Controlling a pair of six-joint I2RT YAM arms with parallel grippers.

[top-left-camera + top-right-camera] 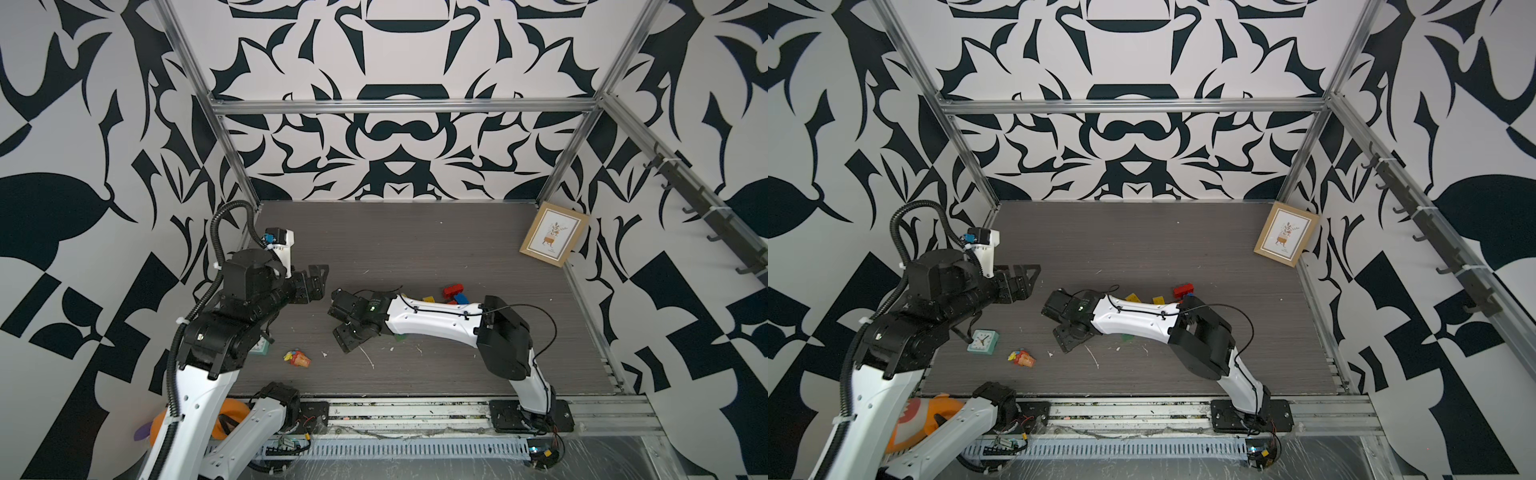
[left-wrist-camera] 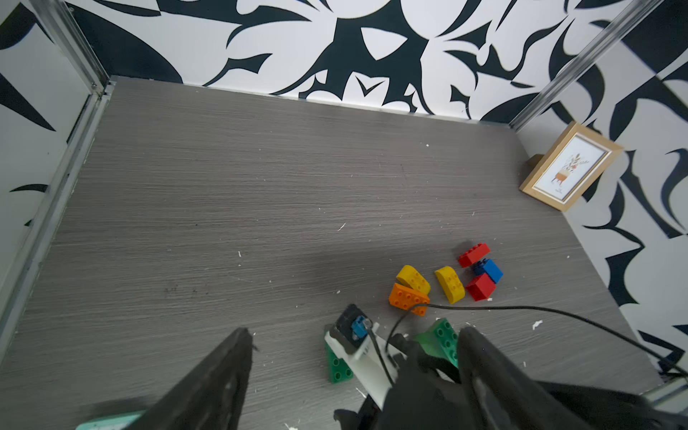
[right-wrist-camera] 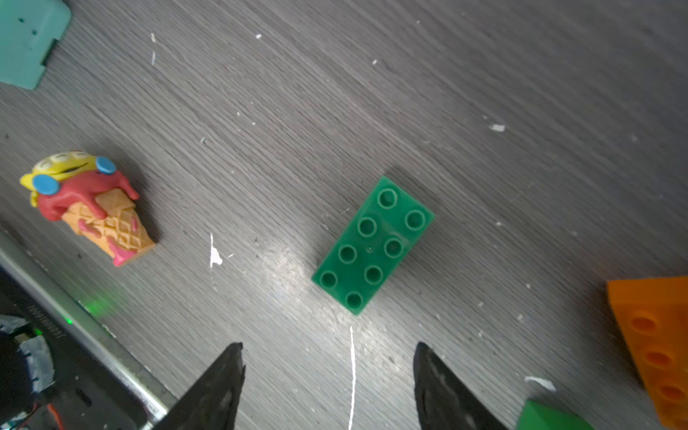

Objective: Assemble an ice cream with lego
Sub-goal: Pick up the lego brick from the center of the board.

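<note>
Right pincer (image 3: pixel 329 348) open, empty, low over table (image 3: pixel 484 93). Green brick (image 3: pixel 372 245) lies flat mid-table, studs up, just ahead of my tips. I should turn to match its slant, straddle the long sides, then close. Left pincer (image 2: pixel 353 330) open, empty, at left. Other bricks (image 2: pixel 446 279) far right.

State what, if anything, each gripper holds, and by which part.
Nothing is held. The left gripper and right gripper both show open, empty jaws; the green brick lies untouched ahead of the right one.
</note>
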